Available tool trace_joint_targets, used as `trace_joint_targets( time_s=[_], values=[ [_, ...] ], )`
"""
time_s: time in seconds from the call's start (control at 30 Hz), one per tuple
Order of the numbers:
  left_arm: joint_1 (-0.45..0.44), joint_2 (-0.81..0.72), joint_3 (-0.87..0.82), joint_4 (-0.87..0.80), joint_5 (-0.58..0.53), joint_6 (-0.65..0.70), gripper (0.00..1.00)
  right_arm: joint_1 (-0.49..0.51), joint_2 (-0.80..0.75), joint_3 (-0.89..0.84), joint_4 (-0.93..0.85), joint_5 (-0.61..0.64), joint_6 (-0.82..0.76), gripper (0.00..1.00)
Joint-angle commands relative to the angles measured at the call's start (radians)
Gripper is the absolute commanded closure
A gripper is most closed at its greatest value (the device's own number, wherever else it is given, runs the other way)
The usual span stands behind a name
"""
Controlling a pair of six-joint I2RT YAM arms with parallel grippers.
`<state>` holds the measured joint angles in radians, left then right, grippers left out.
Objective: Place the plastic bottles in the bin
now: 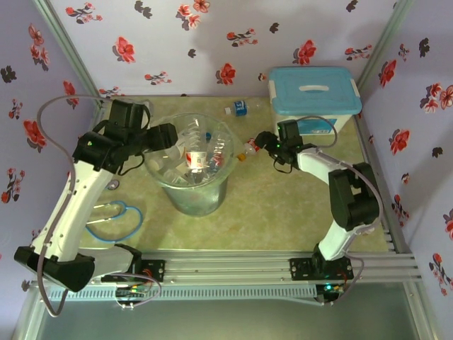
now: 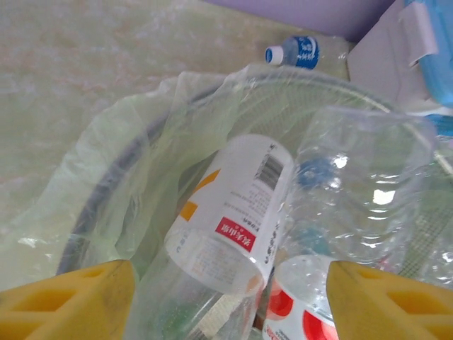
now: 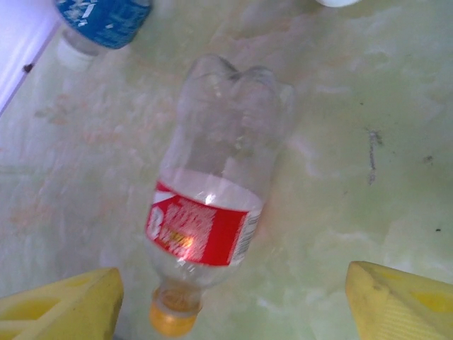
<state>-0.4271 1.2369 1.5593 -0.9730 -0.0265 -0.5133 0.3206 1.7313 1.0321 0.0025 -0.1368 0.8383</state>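
The top edge cuts off the blue-labelled bottle (image 3: 99,21); the red-labelled bottle (image 3: 212,205) has blurred print.

Bottles (image 1: 198,159) in bin (image 1: 195,202), one bottle (image 1: 249,149) just right of it, another (image 1: 238,108) behind, box (image 1: 311,92) back right

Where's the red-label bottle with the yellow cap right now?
The red-label bottle lies on its side on the table just right of the bin, under the open right gripper; the right wrist view shows it between the yellow fingers.

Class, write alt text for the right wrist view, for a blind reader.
A clear bottle with red label and orange cap lies on the green table, ahead of the open right claw. A blue-labelled bottle is at top left.
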Motion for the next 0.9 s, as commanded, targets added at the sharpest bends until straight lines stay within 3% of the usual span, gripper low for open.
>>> trace_joint_targets(
  time_s=[0.0, 0.47, 0.87],
  values=[
    [0.005, -0.013, 0.027, -0.006, -0.013, 0.036, 0.24, 0.005, 0.046, 0.018, 0.089, 0.099, 0.071, 0.15],
    [0.005, -0.087, -0.072, 0.140, 0.040, 0.055, 0.16, 0.061, 0.270, 0.224, 0.044, 0.192, 0.052, 0.15],
    [0.005, -0.128, -0.125, 0.175, 0.065, 0.038, 0.16, 0.072, 0.370, 0.326, 0.030, 0.208, 0.054, 0.30]
  ],
)
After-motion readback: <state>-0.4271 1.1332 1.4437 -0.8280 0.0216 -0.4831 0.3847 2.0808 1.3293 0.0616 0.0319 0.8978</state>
